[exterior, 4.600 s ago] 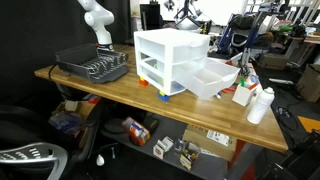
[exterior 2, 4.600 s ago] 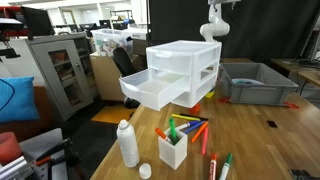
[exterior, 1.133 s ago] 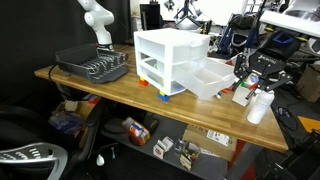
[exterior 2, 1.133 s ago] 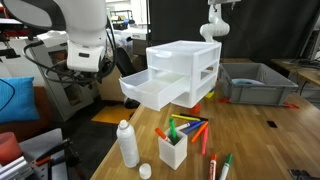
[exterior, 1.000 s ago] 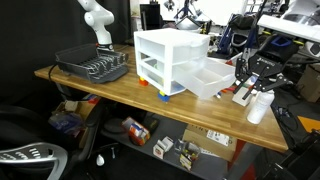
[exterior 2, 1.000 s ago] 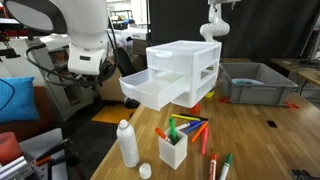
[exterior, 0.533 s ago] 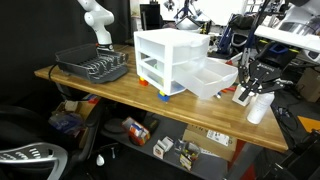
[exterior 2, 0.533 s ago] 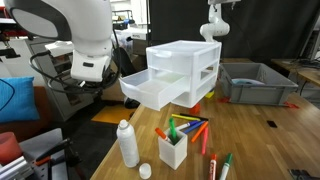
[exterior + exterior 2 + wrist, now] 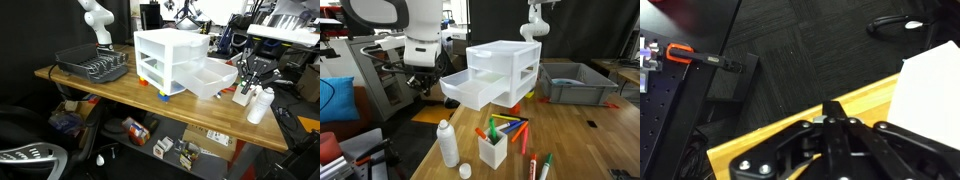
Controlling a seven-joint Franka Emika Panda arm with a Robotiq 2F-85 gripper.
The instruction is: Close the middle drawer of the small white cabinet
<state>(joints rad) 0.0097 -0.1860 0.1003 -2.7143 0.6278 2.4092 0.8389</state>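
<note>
Middle drawer (image 9: 212, 78), wide translucent-white plastic tray: stands pulled out of small white boxy plastic cabinet (image 9: 165, 52). Black claw (image 9: 830, 108): fingers together, near drawer front.

**Robotics laboratory set up in an open-plan office hall.**
A wooden workbench (image 9: 110, 92) serves as the test surface, and a second white robot arm (image 9: 97, 22) is mounted behind it. Cluttered desks (image 9: 292, 42) fill the background in both exterior views. A grey metal cabinet (image 9: 378, 68) stands near the bench and boxes of parts (image 9: 180, 150) lie under it. A black curtain (image 9: 582, 30) screens the rear. The wrist view shows dark carpet (image 9: 790, 50).
</note>
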